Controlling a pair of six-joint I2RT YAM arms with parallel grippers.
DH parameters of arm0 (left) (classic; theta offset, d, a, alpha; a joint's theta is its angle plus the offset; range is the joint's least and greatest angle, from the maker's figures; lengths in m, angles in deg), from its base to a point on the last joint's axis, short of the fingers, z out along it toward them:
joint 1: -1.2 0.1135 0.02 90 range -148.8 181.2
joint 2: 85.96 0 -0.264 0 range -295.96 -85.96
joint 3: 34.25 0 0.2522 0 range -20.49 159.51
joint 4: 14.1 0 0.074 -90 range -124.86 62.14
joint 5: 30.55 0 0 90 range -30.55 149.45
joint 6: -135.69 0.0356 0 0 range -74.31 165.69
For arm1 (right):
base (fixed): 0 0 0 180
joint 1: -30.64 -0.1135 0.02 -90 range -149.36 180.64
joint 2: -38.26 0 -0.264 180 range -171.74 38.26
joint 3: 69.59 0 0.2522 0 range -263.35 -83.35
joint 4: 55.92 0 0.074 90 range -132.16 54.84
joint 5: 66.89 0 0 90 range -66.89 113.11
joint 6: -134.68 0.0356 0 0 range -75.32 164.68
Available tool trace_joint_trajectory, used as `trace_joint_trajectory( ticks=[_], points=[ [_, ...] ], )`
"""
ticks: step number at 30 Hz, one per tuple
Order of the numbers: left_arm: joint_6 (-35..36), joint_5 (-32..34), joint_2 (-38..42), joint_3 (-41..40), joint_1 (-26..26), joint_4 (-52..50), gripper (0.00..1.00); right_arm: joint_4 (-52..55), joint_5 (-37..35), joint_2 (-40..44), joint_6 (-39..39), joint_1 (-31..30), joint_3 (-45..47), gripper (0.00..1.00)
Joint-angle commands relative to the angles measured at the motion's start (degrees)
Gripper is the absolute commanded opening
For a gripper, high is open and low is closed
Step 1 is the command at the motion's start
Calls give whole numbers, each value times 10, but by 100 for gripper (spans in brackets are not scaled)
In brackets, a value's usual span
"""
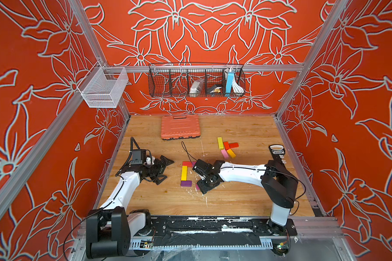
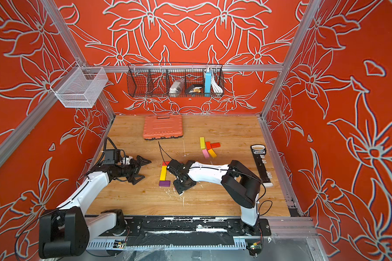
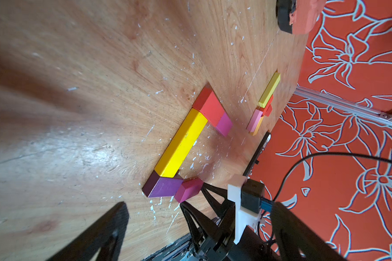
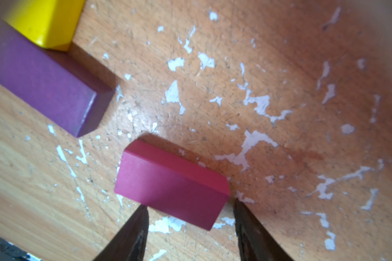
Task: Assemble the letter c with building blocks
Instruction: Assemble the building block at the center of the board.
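One table [image 1: 235, 198], one orange case [image 1: 180, 126], two grippers, ten blocks [image 1: 184, 172].
Left gripper [image 1: 165, 170] gapes wide, empty; right gripper [image 4: 190, 208] fingertips part-spread, flanking one magenta block [image 4: 168, 187], grip unclear. Just beside it, joined: purple block [image 4: 43, 85], long yellow block [image 3: 181, 144], red block [image 3: 211, 108], second magenta block [image 3: 224, 124]. Back cluster: one yellow bar [image 1: 220, 143], two red-orange blocks [image 1: 234, 145], one pink block [image 1: 224, 153], one orange block [image 1: 231, 153].

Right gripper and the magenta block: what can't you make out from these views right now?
- Grip: in the right wrist view the right gripper straddles the magenta block; contact is unclear.
- Both top views: the right arm covers nearly all of that block.
- Red block: one end is hidden under that arm.
- Black wire basket contents: too small.
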Motion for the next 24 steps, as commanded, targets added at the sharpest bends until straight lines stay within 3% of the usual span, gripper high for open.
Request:
trace_joint_trajectory(
  ticks=[1,24],
  points=[
    [10,-8,5,-6,3,4,98,12,-22,-13,28,-4,-14,62],
    [10,-12,3,-11,4,11,98,11,-29,-28,77,-16,-32,58]
  ],
)
